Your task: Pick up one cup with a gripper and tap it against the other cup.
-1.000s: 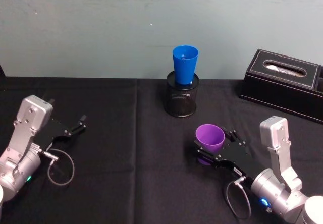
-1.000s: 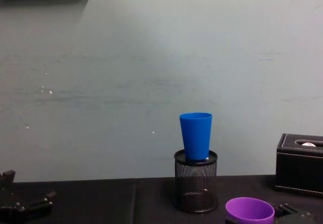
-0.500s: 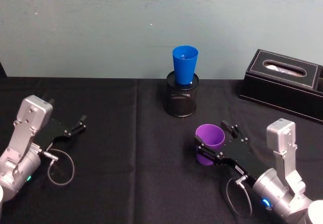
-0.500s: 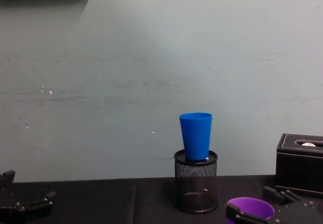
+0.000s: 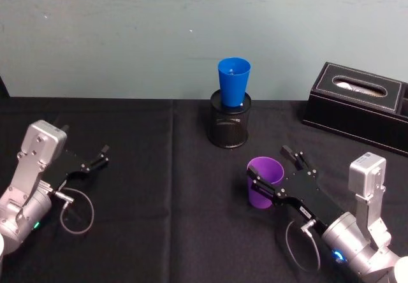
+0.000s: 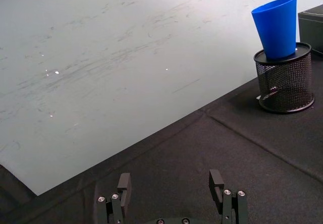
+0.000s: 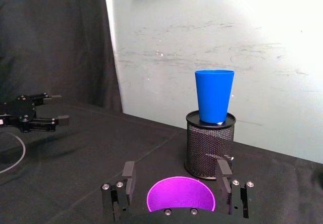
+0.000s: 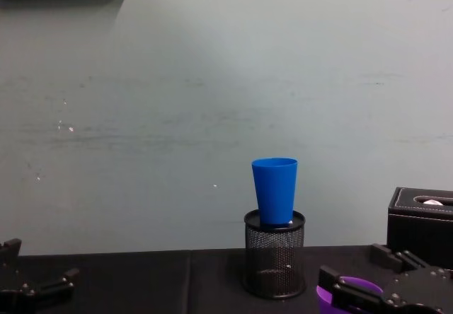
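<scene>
Fingers of the right gripper (image 5: 275, 170) stand apart on either side of the smooth purple plastic tumbler (image 5: 264, 181), which sits upright on the black desk (image 5: 159, 194). Beyond it, the bright blue plastic tumbler (image 5: 233, 82) stands on a black wire-mesh pen holder (image 5: 229, 125). The left gripper (image 5: 101, 156) rests well apart, fingers spread.

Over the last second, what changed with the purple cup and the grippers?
The right gripper stayed open and rose a little around the purple cup, which now stands between its spread fingers. The blue cup, on the mesh pen holder, and the left gripper did not move.
</scene>
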Action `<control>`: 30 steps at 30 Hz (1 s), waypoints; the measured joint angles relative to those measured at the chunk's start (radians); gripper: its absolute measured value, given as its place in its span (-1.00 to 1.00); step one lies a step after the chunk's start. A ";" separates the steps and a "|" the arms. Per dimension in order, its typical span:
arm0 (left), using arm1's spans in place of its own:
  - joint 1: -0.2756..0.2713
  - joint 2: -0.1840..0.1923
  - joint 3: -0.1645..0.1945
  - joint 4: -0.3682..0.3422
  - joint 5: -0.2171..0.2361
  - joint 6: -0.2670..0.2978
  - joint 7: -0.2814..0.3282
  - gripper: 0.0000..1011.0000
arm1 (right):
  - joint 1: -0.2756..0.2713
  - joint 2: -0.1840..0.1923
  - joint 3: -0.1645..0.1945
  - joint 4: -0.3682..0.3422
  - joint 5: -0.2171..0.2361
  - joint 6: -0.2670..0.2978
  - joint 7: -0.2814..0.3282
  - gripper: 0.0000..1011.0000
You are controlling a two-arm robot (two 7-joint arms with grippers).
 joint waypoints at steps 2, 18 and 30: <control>0.000 0.000 0.000 0.000 0.000 0.000 0.000 1.00 | 0.000 0.000 0.000 0.000 0.000 0.000 0.000 0.98; 0.000 0.000 0.000 0.000 0.000 0.000 0.000 1.00 | -0.003 -0.009 0.015 0.002 0.022 0.003 -0.005 0.98; 0.000 0.000 0.000 0.000 0.000 0.000 0.000 1.00 | -0.016 -0.049 0.062 0.002 -0.002 0.006 -0.104 0.98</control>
